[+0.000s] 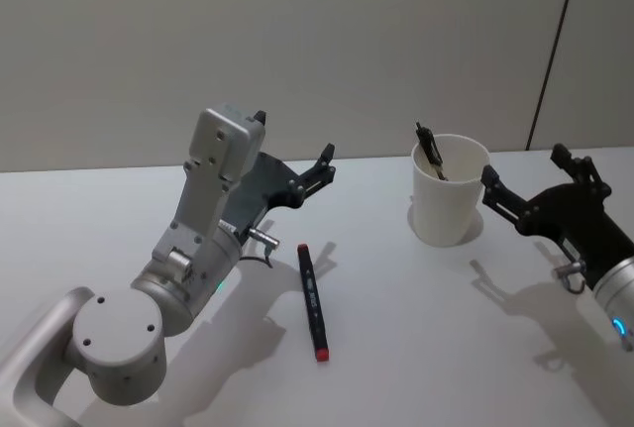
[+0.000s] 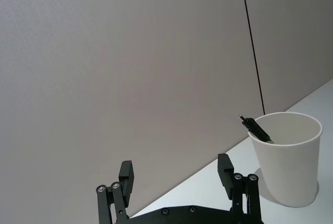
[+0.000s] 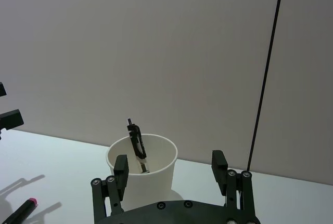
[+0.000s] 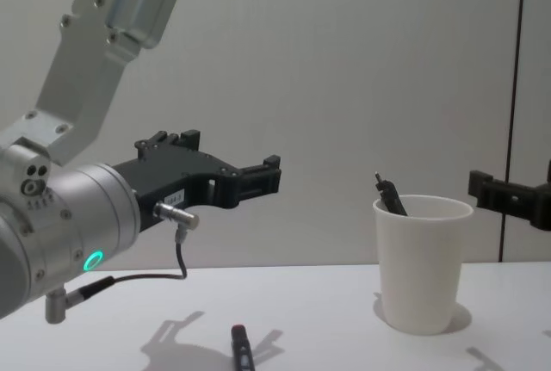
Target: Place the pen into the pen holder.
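pen lying flat — white print unreadable, plain pen holder, left gripper, right gripper fingers both released

Work surface: a plain white table, matte, running the full width of the scene from the near edge to the far wall.

Backdrop: a flat light grey wall that meets the table along its far edge. At the right, a thin dark vertical seam runs down the wall to table level, dividing it into two panels.

Extra item: a slim black object with a clip stands tilted inside the pen holder, at the far right. Its upper end leans against the left side of the rim and projects above it.
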Available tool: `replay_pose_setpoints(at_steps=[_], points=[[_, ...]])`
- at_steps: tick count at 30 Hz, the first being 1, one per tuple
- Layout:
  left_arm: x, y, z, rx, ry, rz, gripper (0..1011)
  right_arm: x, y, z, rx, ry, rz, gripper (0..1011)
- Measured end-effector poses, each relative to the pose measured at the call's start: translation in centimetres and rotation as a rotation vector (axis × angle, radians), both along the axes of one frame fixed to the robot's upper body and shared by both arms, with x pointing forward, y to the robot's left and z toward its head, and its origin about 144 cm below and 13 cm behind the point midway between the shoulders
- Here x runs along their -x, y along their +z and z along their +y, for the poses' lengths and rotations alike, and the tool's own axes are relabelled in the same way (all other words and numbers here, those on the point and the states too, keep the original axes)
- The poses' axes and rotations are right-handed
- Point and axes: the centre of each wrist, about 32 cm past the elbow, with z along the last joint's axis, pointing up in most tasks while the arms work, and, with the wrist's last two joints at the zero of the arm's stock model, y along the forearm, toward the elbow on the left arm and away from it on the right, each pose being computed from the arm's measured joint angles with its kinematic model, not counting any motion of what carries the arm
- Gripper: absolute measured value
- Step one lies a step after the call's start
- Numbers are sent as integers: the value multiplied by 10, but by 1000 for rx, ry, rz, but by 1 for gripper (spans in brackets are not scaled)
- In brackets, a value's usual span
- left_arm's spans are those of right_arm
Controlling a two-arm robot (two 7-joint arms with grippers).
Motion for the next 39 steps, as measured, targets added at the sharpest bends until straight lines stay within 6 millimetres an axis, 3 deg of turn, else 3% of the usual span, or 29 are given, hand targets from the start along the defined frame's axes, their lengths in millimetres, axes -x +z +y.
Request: replay_pose_setpoints(at_steps=[20,39], points=[[1,0,0,0,-3,7,1003,1,0,0,0,-1,4,1001],[22,4,3,7,-44,113,1003,1,0,0,0,-1,3,1002]])
